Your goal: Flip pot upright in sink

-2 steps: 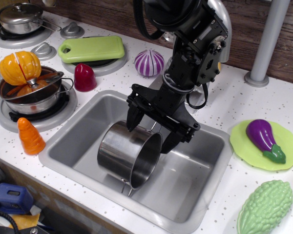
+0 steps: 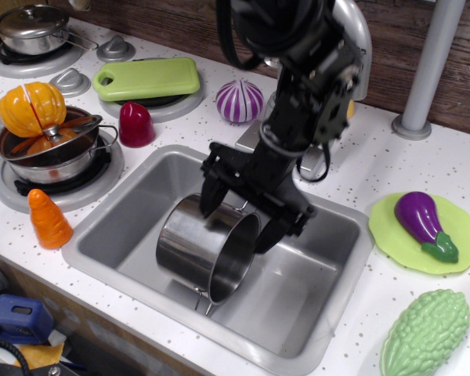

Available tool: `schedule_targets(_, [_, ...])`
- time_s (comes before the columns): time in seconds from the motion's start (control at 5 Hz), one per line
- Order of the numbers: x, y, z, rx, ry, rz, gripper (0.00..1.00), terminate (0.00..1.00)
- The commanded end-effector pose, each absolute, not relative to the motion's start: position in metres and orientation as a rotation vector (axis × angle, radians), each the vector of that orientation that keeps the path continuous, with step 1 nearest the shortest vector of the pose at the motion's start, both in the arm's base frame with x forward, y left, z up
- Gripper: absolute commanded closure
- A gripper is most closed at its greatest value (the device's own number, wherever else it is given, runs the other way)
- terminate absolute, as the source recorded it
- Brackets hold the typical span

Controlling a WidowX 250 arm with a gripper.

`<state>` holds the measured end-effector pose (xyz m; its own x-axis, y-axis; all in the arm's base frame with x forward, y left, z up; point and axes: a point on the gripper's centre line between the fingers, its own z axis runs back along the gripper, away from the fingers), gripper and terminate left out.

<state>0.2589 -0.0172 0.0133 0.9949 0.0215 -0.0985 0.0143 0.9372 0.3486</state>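
The shiny steel pot lies on its side in the grey sink, its open mouth facing right and toward the front, a wire handle at its lower edge. My gripper hangs over the pot's upper rear rim, open. Its left finger sits above the pot's wall and its right finger is by the rim at the mouth. The fingers straddle the rim area without closing on it.
A lidded steel pot sits at the back left. A steel pan with orange toy food, an orange carrot, a red piece, a green board, a purple onion, an eggplant on a green plate and a green gourd surround the sink.
The gripper and arm have barely moved. The pot has not moved.
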Motion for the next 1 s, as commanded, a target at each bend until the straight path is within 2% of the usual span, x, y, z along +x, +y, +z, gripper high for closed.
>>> schedule_targets(0.0, [0.263, -0.021, 0.011, 0.526, 0.0, -0.027, 0.0, 0.0])
schedule_targets(0.4, [0.264, -0.011, -0.003, 0.719, -0.078, -0.043, 0.0, 0.0])
schedule_targets(0.8, [0.268, 0.008, 0.0, 0.768, -0.109, -0.097, 0.0, 0.0])
